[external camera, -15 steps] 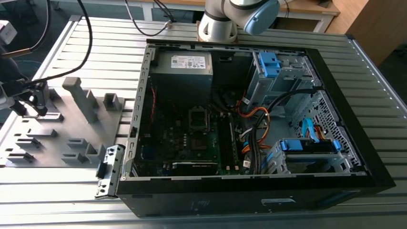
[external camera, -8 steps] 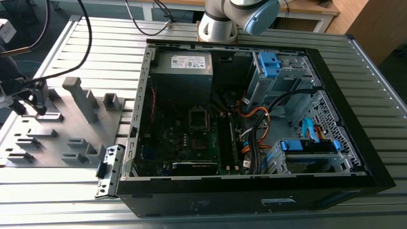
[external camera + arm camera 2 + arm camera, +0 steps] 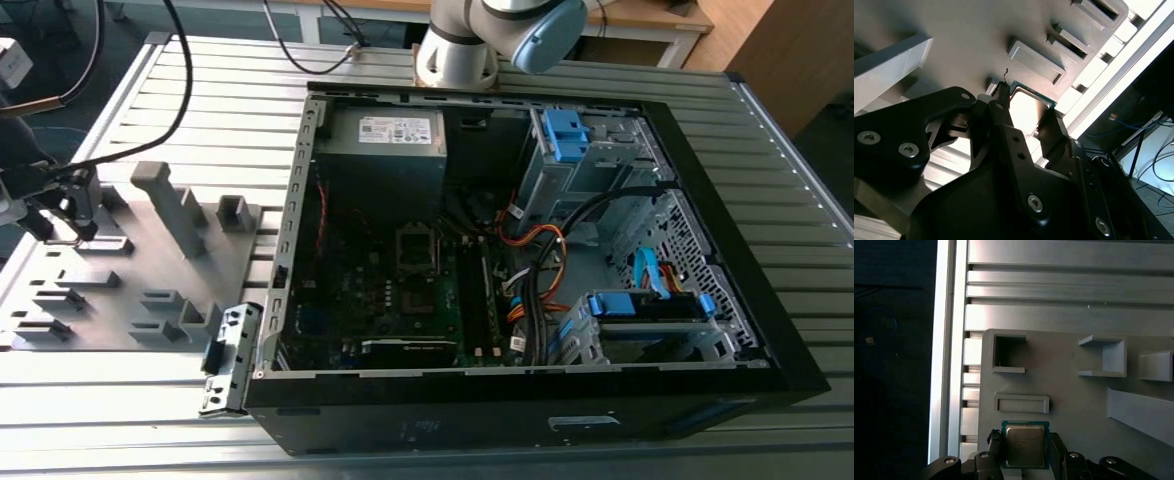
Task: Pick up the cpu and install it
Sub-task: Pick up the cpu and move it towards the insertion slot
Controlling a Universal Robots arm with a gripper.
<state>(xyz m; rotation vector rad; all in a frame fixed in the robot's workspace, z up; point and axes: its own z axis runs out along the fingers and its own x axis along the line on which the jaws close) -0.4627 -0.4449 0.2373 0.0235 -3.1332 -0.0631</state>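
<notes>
Gripper [image 3: 63,228] is sitting at the far left of the exterior view over the grey fixture tray [image 3: 1069,400], well apart from the open PC case [image 3: 534,400]. Fingers [image 3: 996,445] are clamping the cpu [image 3: 1025,444] by two opposite edges, bottom centre of the first wrist view. Risk as I'm judging it: they're holding thin edges only, so any slip is dropping or skewing the chip.

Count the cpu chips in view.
1. The cpu sits at the pincer, over the grey fixture plate, seen in both wrist views. Others may be hidden inside the computer case.
</notes>
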